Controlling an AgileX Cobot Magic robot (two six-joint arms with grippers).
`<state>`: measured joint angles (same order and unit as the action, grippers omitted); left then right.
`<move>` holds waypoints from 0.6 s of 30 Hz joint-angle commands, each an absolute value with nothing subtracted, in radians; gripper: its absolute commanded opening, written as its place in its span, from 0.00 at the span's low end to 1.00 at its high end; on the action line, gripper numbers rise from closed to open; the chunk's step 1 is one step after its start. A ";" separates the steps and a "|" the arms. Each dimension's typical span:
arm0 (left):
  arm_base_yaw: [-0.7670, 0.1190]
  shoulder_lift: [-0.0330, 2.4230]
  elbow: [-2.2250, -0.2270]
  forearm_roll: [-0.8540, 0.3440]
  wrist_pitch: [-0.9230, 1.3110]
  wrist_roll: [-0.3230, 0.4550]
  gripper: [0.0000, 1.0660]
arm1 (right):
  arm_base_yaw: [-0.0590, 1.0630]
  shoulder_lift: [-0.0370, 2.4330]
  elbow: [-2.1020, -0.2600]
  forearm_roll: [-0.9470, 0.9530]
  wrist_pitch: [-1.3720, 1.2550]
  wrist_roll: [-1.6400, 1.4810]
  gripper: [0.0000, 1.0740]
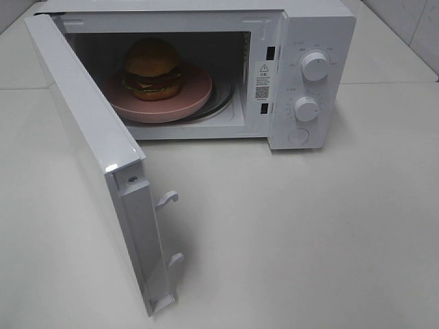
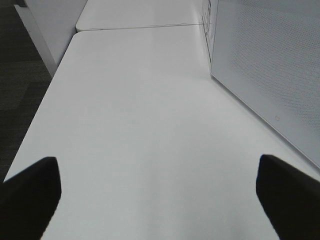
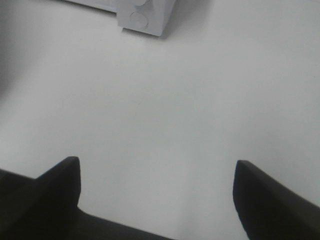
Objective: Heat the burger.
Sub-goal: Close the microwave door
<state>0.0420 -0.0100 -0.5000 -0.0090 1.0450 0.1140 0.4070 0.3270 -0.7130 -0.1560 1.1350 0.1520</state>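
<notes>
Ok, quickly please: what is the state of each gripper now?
Left gripper: open, holding nothing.
Right gripper: open, holding nothing.

place: lab-like test bench | cues: white tables (image 1: 309,240) butted together; white microwave (image 1: 302,68); dark carpeted floor (image 2: 20,75); pale tiled wall (image 1: 415,24)
</notes>
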 commanded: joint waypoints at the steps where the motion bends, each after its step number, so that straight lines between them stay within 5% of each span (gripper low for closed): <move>1: 0.036 -0.024 -0.498 -0.013 1.036 0.108 0.94 | 0.321 0.260 -0.711 -0.162 1.128 0.138 0.71; 18: 0.036 -0.024 -0.498 -0.013 1.036 0.108 0.94 | 0.109 0.007 -0.499 -0.151 1.002 0.145 0.71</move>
<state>0.0420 -0.0100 -0.5000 -0.0090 1.0450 0.1140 0.1310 0.0330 -0.5060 -0.1530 1.0260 0.1510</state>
